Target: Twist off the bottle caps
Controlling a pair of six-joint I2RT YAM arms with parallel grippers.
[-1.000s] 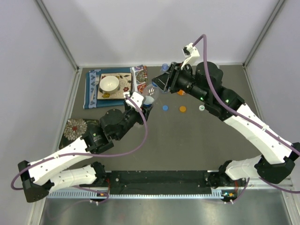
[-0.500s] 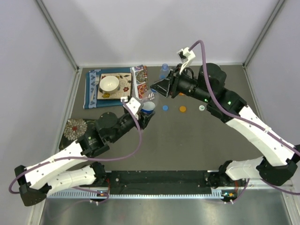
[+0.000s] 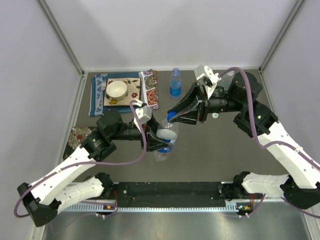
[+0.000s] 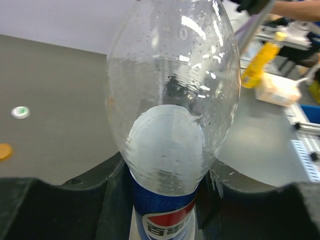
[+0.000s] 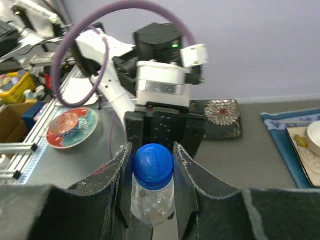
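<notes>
My left gripper [image 3: 153, 135] is shut on a clear bottle with a blue label [image 3: 165, 139] and holds it off the table, neck pointing at the right arm. In the left wrist view the bottle [image 4: 172, 100] fills the frame between the fingers [image 4: 112, 195]. My right gripper [image 3: 172, 118] is shut on its blue cap [image 5: 153, 162], one finger on each side. A second blue-labelled bottle [image 3: 175, 84] stands uncapped at the back. A loose white cap [image 4: 20, 112] and an orange cap [image 4: 4, 151] lie on the table. Another clear bottle is partly in view behind my right arm.
A patterned placemat with a plate and white bowl [image 3: 117, 90] lies at the back left. A dark floral dish [image 3: 80, 136] sits at the left edge and also shows in the right wrist view [image 5: 222, 112]. Grey walls close in the table.
My left arm has lifted the bottle and drawn it toward the near middle of the table. My right gripper has followed and closed round the blue cap.
</notes>
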